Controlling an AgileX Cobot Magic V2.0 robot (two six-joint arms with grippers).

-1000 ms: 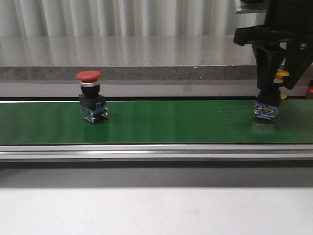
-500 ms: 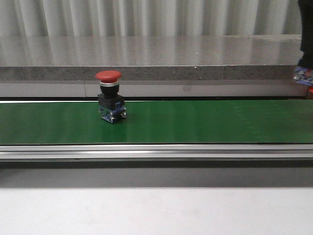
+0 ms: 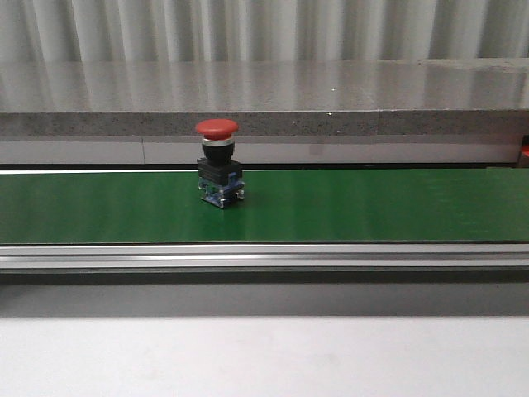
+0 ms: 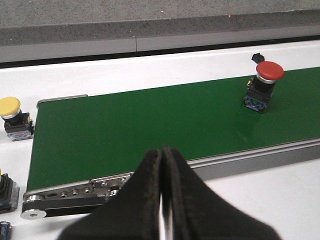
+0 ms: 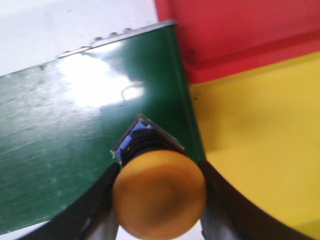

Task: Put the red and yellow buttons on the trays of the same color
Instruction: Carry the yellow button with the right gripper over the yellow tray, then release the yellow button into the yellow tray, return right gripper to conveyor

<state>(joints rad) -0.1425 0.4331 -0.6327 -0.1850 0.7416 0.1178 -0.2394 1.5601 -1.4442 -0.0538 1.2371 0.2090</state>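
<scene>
Green belt point(image 3: 372, 207) is running across the bench. My left pincer point(image 4: 162, 200) is sitting closed and empty; my right pincer point(image 5: 157, 200) is gripping a yellow button point(image 5: 159, 195) beside the yellow tray point(image 5: 260, 140). Farther off, a red button point(image 3: 219, 162) is standing upright mid-belt.

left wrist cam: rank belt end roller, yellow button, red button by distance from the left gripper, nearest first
1. Belt end roller, at the conveyor's near end corner, beside the left gripper.
2. Yellow button, off the belt past that end.
3. Red button, upright, far along the belt.
</scene>
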